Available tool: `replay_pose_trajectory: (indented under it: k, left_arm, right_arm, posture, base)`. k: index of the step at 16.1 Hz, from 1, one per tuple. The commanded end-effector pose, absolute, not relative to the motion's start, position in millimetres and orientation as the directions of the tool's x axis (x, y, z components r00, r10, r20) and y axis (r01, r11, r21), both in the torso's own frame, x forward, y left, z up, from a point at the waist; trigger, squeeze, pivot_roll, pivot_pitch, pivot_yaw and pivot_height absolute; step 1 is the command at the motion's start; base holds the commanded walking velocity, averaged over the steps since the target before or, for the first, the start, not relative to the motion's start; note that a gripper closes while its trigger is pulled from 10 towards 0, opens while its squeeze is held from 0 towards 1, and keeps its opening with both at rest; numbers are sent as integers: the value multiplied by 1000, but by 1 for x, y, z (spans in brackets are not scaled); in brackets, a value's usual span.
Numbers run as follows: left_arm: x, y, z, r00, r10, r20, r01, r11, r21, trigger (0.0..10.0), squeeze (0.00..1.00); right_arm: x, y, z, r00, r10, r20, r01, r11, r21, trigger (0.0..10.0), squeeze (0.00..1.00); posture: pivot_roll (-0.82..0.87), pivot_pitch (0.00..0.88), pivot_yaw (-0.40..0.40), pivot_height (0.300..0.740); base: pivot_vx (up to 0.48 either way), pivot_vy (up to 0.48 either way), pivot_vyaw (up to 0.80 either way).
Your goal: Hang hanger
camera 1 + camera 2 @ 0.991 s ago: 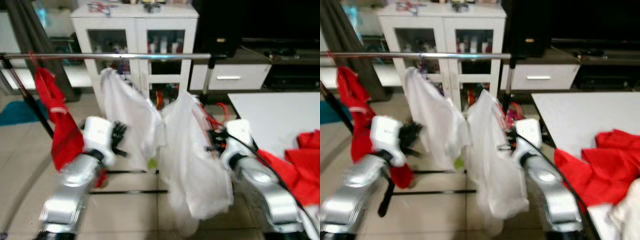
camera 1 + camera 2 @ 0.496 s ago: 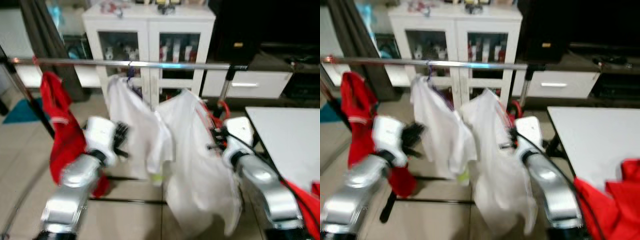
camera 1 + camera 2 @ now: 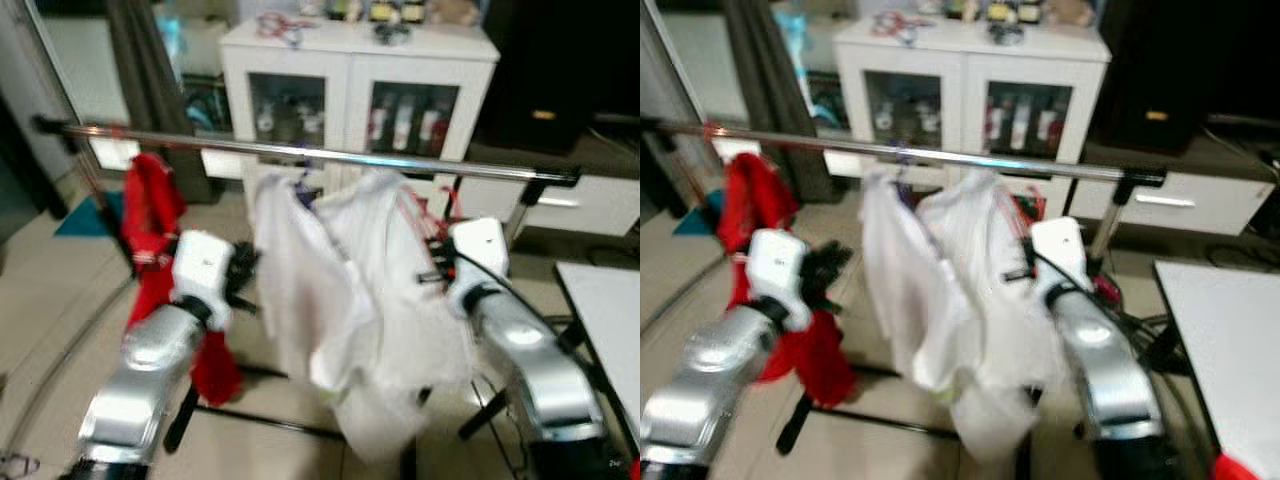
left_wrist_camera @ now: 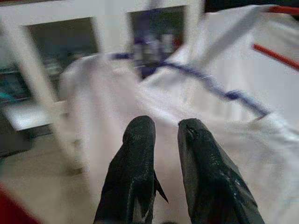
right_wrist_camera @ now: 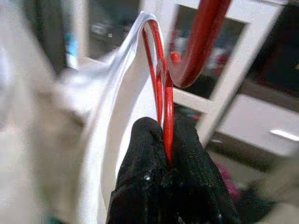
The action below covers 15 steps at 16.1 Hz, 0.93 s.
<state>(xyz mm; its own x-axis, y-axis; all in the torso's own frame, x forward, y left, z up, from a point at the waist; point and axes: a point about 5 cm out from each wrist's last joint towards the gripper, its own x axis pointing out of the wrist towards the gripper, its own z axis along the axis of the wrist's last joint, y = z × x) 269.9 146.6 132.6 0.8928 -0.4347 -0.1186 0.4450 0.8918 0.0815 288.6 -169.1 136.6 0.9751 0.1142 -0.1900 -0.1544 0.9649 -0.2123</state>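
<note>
A silver clothes rail (image 3: 300, 151) runs across in front of me. A red garment (image 3: 150, 215) hangs at its left end, and a white shirt on a purple hanger (image 4: 205, 81) hangs near the middle. My right gripper (image 5: 166, 135) is shut on the wire of a red hanger (image 5: 163, 93) carrying another white shirt (image 3: 400, 290). That shirt's top is just below the rail, beside the hung shirt. The red hook (image 5: 201, 46) rises above the fingers. My left gripper (image 3: 243, 275) stands close to the hung shirt, narrowly open with nothing in it.
A white glass-door cabinet (image 3: 360, 80) stands behind the rail, with a dark curtain (image 3: 150, 60) to its left. A low white drawer unit (image 3: 570, 210) sits at the right. A table corner (image 3: 605, 300) is at the right edge. The rack's black feet (image 3: 250, 420) cross the tiled floor.
The view has swung left and closer to the rail; the table with red clothes has slid out. My right gripper has kept the hanger and shirt near the rail.
</note>
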Motion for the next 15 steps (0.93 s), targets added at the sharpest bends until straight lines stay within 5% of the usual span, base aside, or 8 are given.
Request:
replay_pose_trajectory:
  k: [1, 10, 15]
  left_arm:
    - [271, 152, 140, 897, -431, -98, 441, 891, 110, 10000, 0]
    - [250, 121, 150, 672, -736, -78, 740, 664, 107, 10000, 0]
    - [247, 121, 151, 627, -772, -100, 779, 620, 96, 10000, 0]
  right_arm:
    - [295, -163, 150, 983, 122, -135, -150, 964, -220, 10000, 0]
    - [333, -182, 166, 979, 33, -203, -64, 986, -151, 10000, 0]
    - [355, -197, 150, 937, -6, -349, -25, 996, -86, 10000, 0]
  posture:
    - [70, 0, 11, 740]
    - [66, 0, 7, 740]
    - [77, 0, 8, 740]
  base:
    - [244, 0, 0]
    - [0, 0, 0]
    - [0, 0, 0]
